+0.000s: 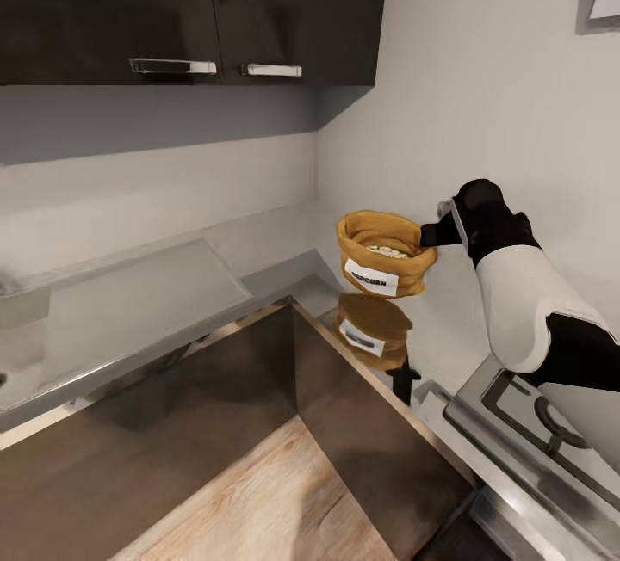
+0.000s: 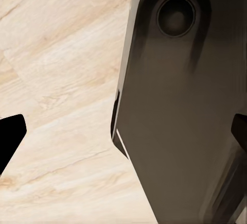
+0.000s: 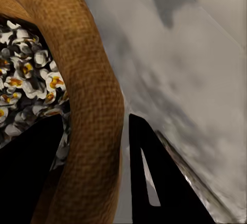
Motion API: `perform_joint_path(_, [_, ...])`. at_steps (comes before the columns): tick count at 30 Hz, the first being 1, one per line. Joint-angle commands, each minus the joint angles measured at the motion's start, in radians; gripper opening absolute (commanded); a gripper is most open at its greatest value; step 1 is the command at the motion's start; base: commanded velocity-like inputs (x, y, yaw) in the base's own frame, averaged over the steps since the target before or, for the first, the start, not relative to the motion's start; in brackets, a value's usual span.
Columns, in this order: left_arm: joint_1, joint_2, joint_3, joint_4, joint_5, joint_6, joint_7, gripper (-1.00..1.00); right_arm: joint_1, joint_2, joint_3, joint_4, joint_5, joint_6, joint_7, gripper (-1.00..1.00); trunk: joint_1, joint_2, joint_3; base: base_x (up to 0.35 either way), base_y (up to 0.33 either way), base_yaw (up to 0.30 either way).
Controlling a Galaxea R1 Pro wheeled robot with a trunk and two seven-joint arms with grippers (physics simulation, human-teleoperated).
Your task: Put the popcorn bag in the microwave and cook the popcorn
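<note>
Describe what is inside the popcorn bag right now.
White and yellow popcorn pieces fill the open mouth of the popcorn bag, held at its rim by the right gripper. Anything deeper is hidden by the top layer and the bag wall.

Popcorn bag [image 1: 384, 255] above countertop [image 1: 129, 303] corner, below cabinets [image 1: 189, 10]; hob [image 1: 534, 423] at right.

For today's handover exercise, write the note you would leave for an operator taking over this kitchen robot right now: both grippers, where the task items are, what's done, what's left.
Right gripper: shut on the popcorn bag, fingers pinching its rolled rim; the bag is lifted above the countertop, its reflection below.
Left gripper: open, holding nothing, over wood floor.
Bag holds white kernels, label facing out.
Done: bag picked up.
Left: carry it to the microwave, load it, heat it.
</note>
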Motion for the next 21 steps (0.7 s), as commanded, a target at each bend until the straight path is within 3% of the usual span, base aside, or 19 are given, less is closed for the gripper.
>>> perform_joint_path(1, [0.000,-0.001,0.003,0.001,0.006,-0.003,-0.001,1.00,-0.001,0.001,-0.004,-0.001,0.010,0.002,0.009,-1.00,-0.001,-0.001,-0.001,-0.345,0.079,0.000])
perform_joint_path(11, [0.000,-0.001,0.001,0.001,-0.005,-0.003,0.000,1.00,-0.001,-0.001,-0.003,-0.001,0.010,0.002,0.009,-1.00,-0.001,-0.001,-0.001,-0.345,0.106,0.000])
perform_joint_path(16, [0.000,-0.001,0.001,0.001,-0.006,-0.003,0.001,1.00,-0.001,-0.018,-0.004,-0.001,0.010,0.002,0.007,-1.00,-0.001,-0.001,-0.001,-0.345,0.121,0.000])
perform_joint_path(21, [0.000,-0.001,0.002,0.001,-0.005,-0.003,0.001,1.00,-0.001,-0.020,-0.003,-0.002,0.010,0.002,0.005,-1.00,-0.001,-0.001,-0.001,-0.345,0.123,0.000])
